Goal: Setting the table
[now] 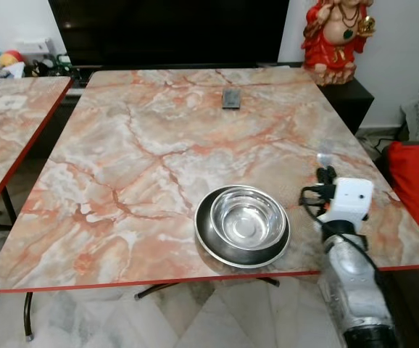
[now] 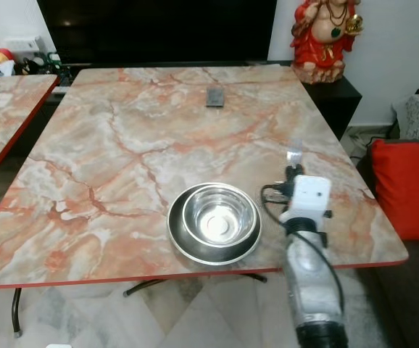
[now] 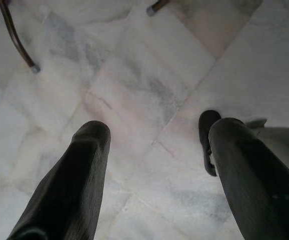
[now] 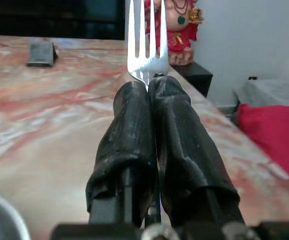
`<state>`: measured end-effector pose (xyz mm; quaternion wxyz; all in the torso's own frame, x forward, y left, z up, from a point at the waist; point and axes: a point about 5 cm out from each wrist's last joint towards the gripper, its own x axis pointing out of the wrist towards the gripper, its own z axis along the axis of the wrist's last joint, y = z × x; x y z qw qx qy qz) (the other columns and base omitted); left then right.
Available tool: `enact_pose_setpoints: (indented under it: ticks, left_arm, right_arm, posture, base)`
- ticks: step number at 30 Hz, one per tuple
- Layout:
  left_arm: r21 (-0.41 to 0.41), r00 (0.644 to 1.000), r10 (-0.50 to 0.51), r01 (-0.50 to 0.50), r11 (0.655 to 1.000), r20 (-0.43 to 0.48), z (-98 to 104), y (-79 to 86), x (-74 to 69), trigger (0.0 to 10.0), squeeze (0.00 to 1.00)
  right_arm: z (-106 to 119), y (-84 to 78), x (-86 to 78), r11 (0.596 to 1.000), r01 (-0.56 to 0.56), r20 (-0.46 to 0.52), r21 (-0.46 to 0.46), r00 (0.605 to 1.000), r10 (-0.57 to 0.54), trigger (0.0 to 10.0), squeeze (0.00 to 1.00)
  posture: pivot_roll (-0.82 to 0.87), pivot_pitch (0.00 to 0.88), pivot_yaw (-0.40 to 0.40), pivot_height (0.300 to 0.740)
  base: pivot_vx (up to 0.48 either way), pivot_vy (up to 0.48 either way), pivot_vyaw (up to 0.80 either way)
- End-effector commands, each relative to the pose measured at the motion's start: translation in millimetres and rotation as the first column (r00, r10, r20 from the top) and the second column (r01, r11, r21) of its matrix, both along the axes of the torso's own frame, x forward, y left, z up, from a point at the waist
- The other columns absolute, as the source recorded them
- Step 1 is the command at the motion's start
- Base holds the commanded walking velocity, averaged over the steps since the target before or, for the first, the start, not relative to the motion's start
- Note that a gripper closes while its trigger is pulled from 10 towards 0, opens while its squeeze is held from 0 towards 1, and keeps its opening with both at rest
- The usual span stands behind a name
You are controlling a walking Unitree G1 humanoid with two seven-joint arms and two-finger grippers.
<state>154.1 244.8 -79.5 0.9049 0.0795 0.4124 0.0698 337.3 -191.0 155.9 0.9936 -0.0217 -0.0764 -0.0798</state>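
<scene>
over the table (image 1: pixel 122 181), just right of the bowl (image 1: pixel 246 217) on its plate (image 1: pixel 208 239), i've got my right gripper (image 4: pixel 149 85) clamped on a fork (image 4: pixel 145 40); left gripper (image 3: pixel 154 145) hangs spread above the floor (image 3: pixel 134 90).

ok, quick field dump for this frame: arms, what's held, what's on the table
right gripper: shut on fork, over the table's right side, beside the bowl, tines pointing to the far edge
left gripper: open, hanging idle over the floor
table: marble-look top, red edge
bowl: steel, sits inside the plate
plate: steel, near the front edge
dark object: small, wedge-shaped, near the far edge; cannot tell what it is
second table: to the robot's left
statue: red, on a dark cabinet beyond the far right corner
</scene>
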Motion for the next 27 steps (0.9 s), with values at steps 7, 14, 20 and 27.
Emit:
enact_pose_setpoints:
  ticks: [7, 14, 20, 27]
  left_arm:
    - [-0.004, 1.0, 0.001, -0.001, 1.0, -0.023, -2, 0.3, -4.7, 10.0, 0.0]
    - [-0.008, 1.0, -0.007, 0.007, 1.0, -0.027, -2, -0.3, -4.4, 10.0, 0.0]
    - [-0.01, 1.0, -0.013, 0.013, 1.0, -0.028, -3, -0.5, -4.7, 10.0, 0.0]
    - [-0.013, 0.999, -0.018, 0.018, 1.0, -0.028, -3, -0.8, -4.6, 10.0, 0.0]
  right_arm:
    - [-17, -11.7, 17.7, 1.0, -0.014, -0.273, 0.022, 0.962, 0.019, 10.0, 0.0]
    - [-26, -9.7, 20.7, 0.996, -0.043, -0.347, 0.074, 0.936, 0.066, 10.0, 0.0]
    - [-34, -7.9, 25.9, 0.993, -0.056, -0.394, 0.108, 0.914, 0.095, 10.0, 0.0]
    - [-41, -3.5, 26.8, 0.99, -0.075, -0.419, 0.118, 0.9, 0.118, 10.0, 0.0]
  posture:
    - [0.0, 0.11, -0.015, 0.74]
    - [0.0, 0.108, -0.012, 0.74]
    - [0.0, 0.103, -0.011, 0.74]
    - [0.01, 0.099, -0.009, 0.74]
  base:
    - [0.0, 0.0, 0.0]
    - [0.0, 0.0, 0.0]
    - [0.0, 0.0, 0.0]
    - [0.0, 0.0, 0.0]
